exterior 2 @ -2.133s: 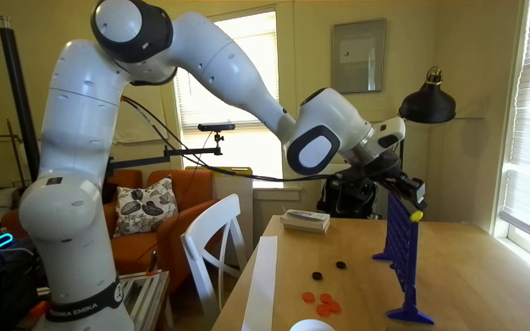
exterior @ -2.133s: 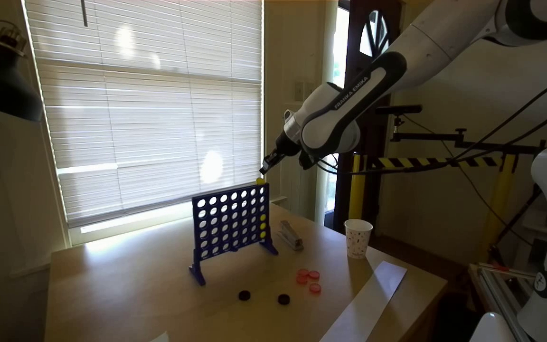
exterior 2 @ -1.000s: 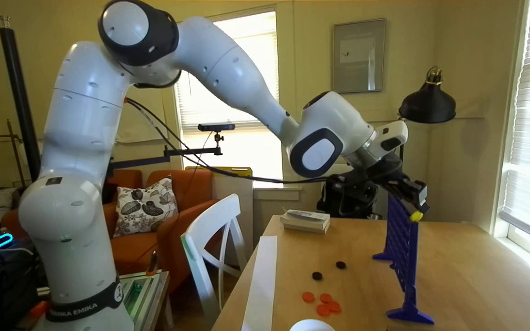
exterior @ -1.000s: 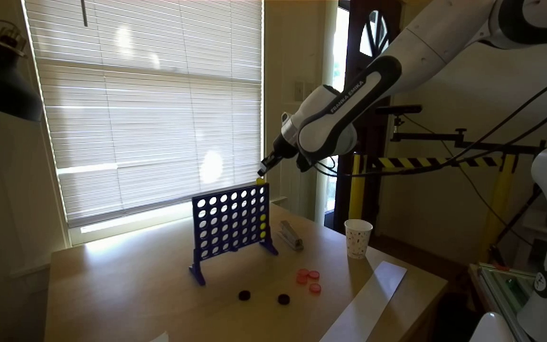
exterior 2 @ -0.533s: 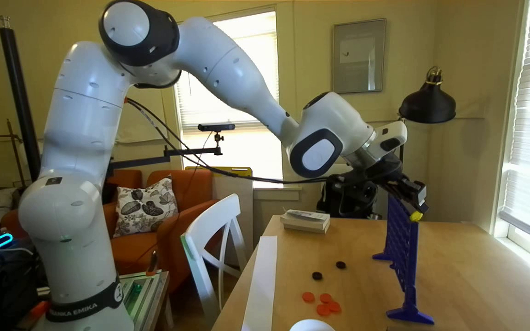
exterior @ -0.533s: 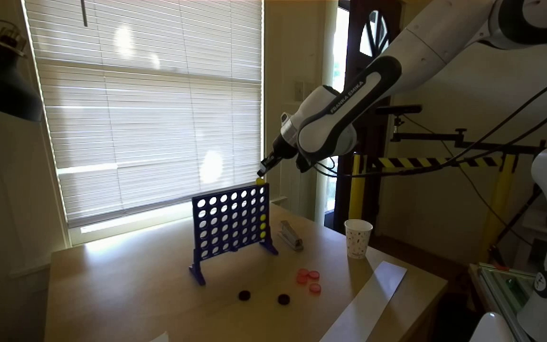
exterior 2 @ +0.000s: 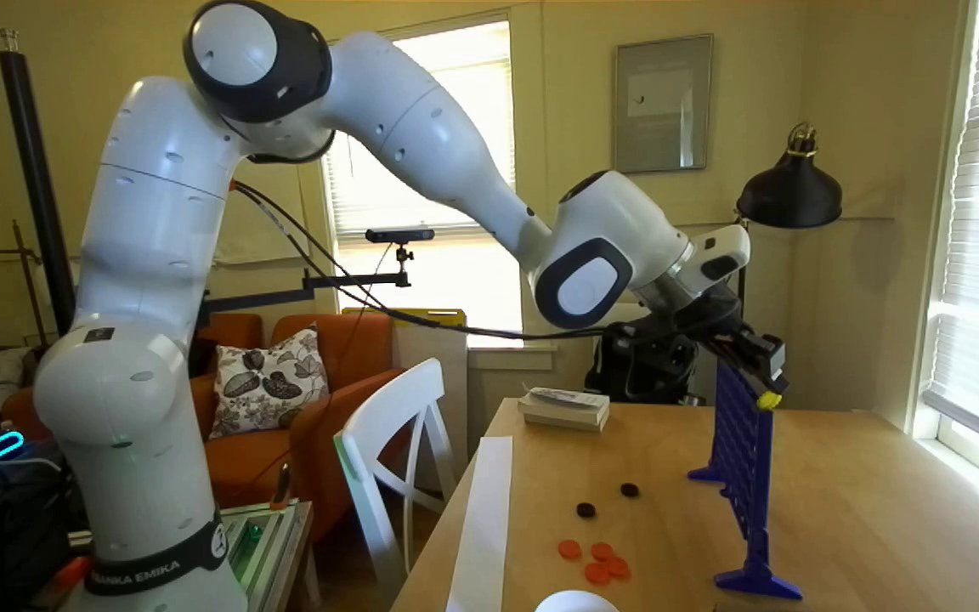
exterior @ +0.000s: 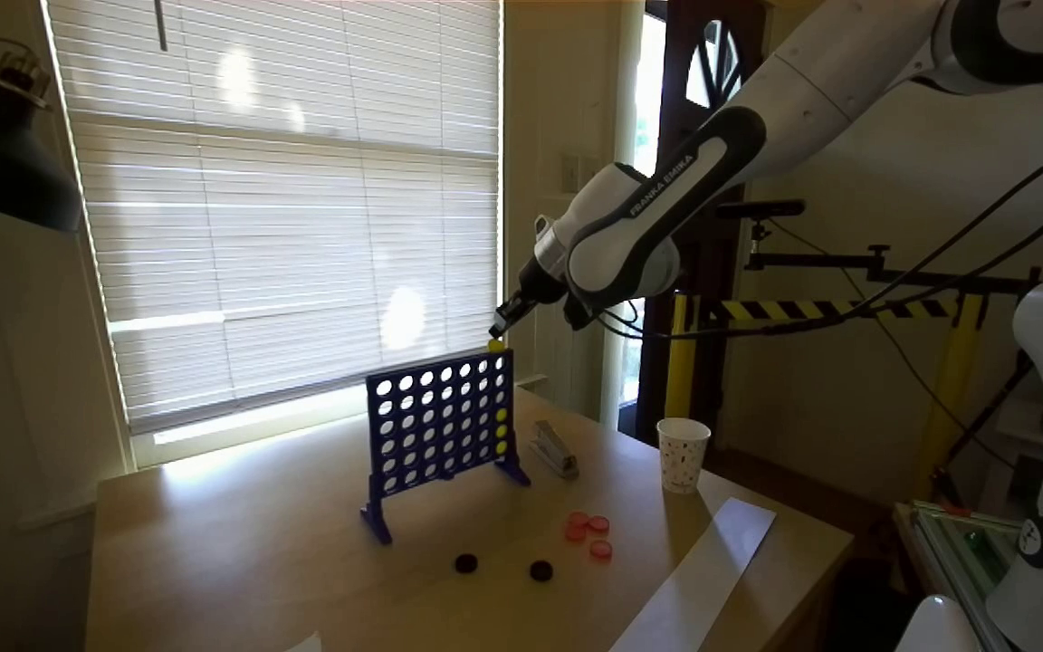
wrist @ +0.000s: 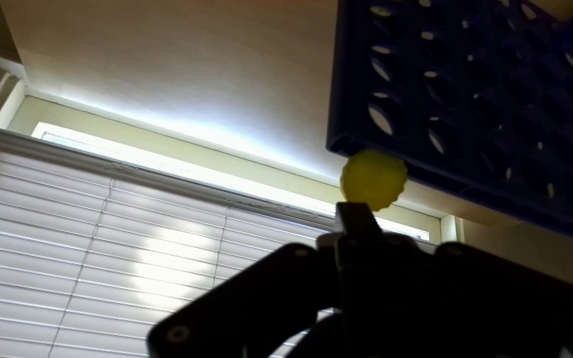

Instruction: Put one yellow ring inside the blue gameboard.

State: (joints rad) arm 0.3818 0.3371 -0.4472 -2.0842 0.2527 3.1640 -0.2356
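Above the pale wooden table [exterior 2: 668, 535], the round yellow plastic ring [wrist: 373, 176] sits at a top corner of the upright blue plastic gameboard [exterior 2: 743, 461], so the closed, empty black pincer [wrist: 357, 216] should push gently straight down.

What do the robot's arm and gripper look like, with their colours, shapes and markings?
The arm is white, rounded and tube-like, with black joint covers. White "FRANKA EMIKA" lettering stands on black along it in an exterior view. Black cables run along its outside. The gripper is mostly black, with angular linkages and a pale grey part near its tip.
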